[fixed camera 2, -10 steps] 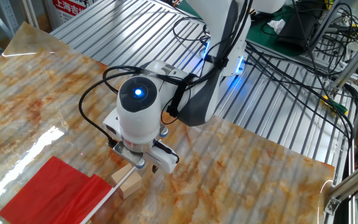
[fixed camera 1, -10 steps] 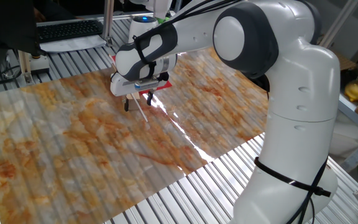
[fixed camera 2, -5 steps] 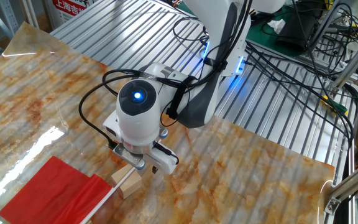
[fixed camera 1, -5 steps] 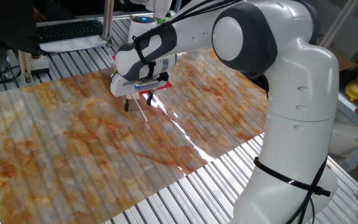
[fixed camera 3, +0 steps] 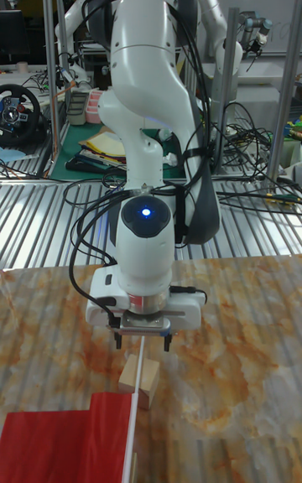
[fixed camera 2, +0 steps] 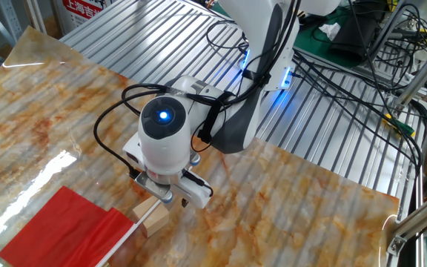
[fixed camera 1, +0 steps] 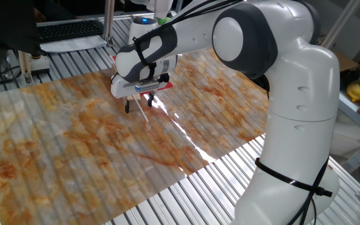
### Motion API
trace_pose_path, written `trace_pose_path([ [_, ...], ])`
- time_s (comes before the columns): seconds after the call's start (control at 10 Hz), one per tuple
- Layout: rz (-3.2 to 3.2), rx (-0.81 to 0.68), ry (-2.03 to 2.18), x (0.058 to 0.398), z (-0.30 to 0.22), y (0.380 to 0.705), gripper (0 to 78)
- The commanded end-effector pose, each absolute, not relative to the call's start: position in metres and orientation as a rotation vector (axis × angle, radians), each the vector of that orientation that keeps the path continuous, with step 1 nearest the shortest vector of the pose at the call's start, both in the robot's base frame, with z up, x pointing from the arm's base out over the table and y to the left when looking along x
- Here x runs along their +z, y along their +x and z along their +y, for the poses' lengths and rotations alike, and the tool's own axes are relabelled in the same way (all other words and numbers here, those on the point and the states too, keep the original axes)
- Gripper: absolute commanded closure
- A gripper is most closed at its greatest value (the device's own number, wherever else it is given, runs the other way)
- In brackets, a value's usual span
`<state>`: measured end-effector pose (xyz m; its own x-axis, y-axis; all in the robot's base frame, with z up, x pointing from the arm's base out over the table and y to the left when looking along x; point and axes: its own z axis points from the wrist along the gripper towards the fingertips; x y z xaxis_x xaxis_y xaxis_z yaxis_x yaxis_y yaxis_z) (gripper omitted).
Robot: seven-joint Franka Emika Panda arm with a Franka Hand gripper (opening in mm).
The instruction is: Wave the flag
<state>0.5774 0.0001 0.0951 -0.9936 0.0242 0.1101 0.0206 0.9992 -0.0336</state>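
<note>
Nothing much moves since a second ago: arm shifts a hair, flag stays put.

One fixed view: white two-finger gripper hangs low over the marbled orange-and-grey table cover. Thin white stick slants out from under it toward the camera; a sliver of red shows at the gripper's far side. Jaws open here.

Other fixed view: gripper sits right above the stick of the small bright-red cloth flag. Cloth lies flat on the cover, down-left of the gripper. Small tan wooden block props the stick just below the fingers.

Tall fixed view: gripper straddles the stick; the fingers are wide open, not clamping it. Block directly beneath, red cloth below-left.
</note>
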Motion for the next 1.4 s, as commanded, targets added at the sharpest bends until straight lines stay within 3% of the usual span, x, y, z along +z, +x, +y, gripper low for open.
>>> trace_pose_path([
  [0.1,-3.033,0.05,-0.037,0.0964,0.0,0.5785,0.1],
  [0.5,-3.035,0.05,-0.042,0.0965,0.0,0.5785,0.1],
  [0.6,-3.035,0.05,-0.044,0.0965,0.0,0.5785,76.4],
  [1.4,-3.035,0.05,-0.044,0.0965,0.0,0.5785,76.4],
])
